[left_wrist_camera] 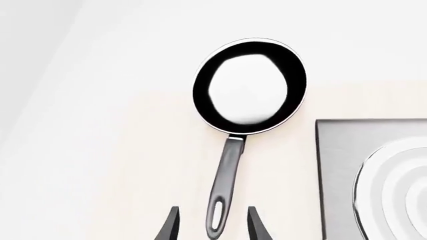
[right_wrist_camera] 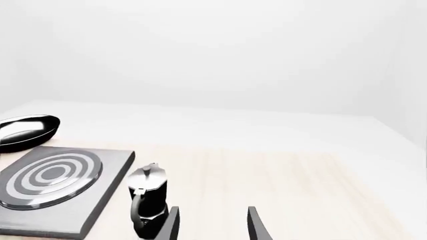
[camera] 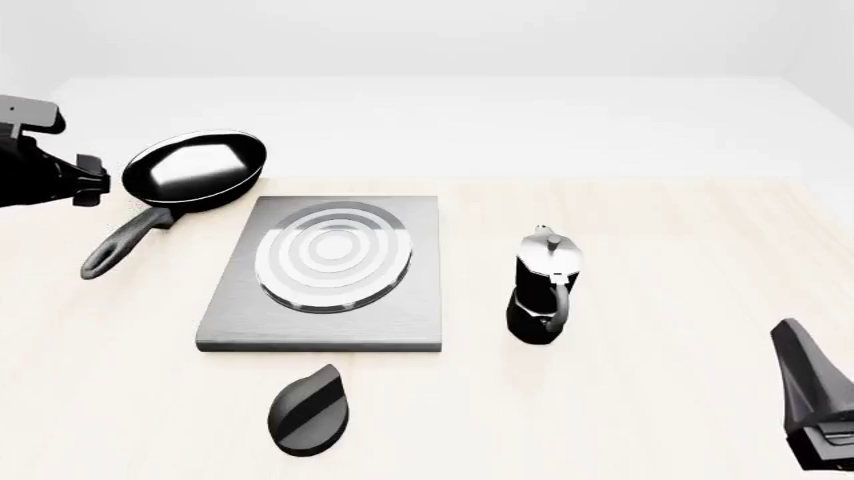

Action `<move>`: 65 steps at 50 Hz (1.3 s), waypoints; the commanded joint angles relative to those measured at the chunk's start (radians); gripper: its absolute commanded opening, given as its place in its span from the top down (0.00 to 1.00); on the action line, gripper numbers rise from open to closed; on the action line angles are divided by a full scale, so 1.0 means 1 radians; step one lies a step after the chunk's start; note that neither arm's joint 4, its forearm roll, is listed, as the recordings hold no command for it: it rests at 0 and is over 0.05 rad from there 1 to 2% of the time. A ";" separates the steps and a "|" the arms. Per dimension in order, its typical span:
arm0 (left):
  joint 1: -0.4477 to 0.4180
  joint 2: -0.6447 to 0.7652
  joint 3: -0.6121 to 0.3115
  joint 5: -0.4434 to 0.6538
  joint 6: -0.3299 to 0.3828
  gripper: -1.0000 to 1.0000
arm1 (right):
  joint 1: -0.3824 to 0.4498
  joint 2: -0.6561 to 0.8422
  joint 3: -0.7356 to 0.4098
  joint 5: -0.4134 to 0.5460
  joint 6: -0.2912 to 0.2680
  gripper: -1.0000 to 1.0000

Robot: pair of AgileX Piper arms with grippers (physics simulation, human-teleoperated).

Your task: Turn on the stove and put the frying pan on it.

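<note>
- The round shallow black frying pan (camera: 195, 168) with its glossy inside and thin silver rim lies on the pale wooden table (camera: 641, 400) at the far left. It is just beyond the far-left corner of the stove, not on it, so the placing step is not done.
- The pan's long dark handle with the loop end (camera: 118, 246) runs toward the near left, away from the slab.
- The flat square grey metal stove slab (camera: 320, 325), topped with concentric silver and dark rings, sits bare at centre left.
- The separate black oval knob (camera: 311, 409) lies on the table just near of the slab. Nothing touches it, and whether the stove is already on I cannot tell.
- The left gripper (left_wrist_camera: 213, 223) is released, its fingers spread on either side of the handle's loop end without visibly touching it. I judge it lined up for a grasp.
- The right gripper (right_wrist_camera: 213, 223) is also spread and holds nothing, hanging at the near right, well apart from the knob.
- A small black moka pot with a silver lid (camera: 545, 288) stands right of the slab.
- By my reading, both steps are left.
</note>
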 commanded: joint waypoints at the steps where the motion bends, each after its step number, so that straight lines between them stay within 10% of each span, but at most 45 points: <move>1: 0.015 0.121 -0.037 -0.057 -0.006 0.00 | 0.004 0.001 0.013 -0.003 -0.013 0.00; 65: 0.039 0.563 -0.175 -0.252 0.032 0.00 | 0.004 0.063 0.046 -0.081 -0.027 0.00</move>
